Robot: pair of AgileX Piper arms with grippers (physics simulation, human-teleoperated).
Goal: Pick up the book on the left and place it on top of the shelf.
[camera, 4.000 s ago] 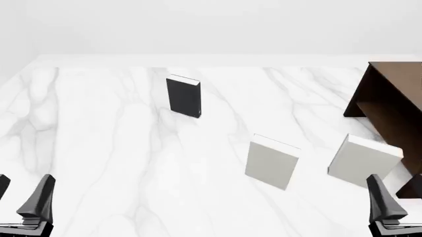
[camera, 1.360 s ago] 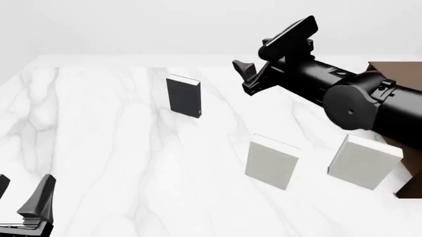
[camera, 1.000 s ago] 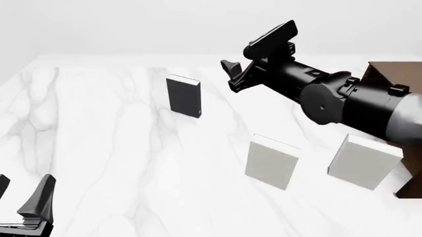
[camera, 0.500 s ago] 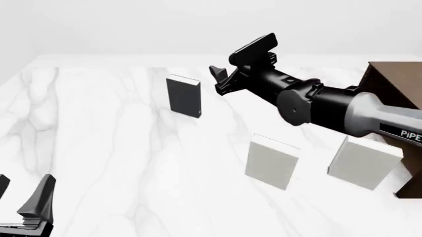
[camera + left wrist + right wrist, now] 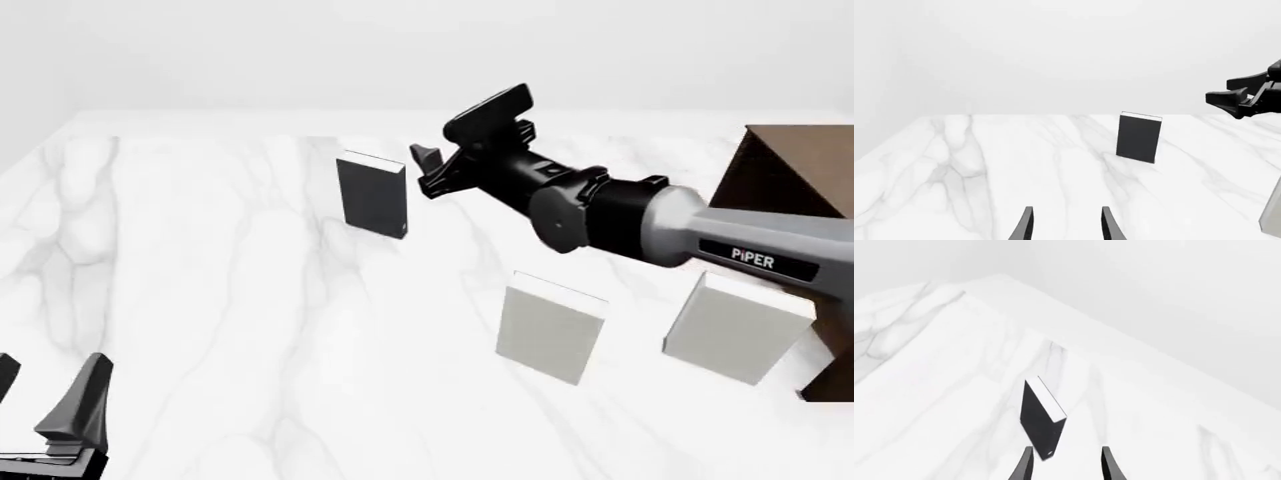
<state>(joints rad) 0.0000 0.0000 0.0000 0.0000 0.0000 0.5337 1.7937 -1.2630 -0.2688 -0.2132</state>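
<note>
The right tool [image 5: 454,140] hangs in the air just to the right of the book [image 5: 371,194], fingers spread apart, holding nothing and touching nothing; in its wrist view the book [image 5: 1041,417] lies just ahead of the two fingertips [image 5: 1025,465]. The book stands upright on the far left part of the worktop [image 5: 200,300], well apart from the shelf [image 5: 787,190] at the right edge. The left tool [image 5: 47,405] sits low at the near left, fingers parted and empty, far from the book.
</note>
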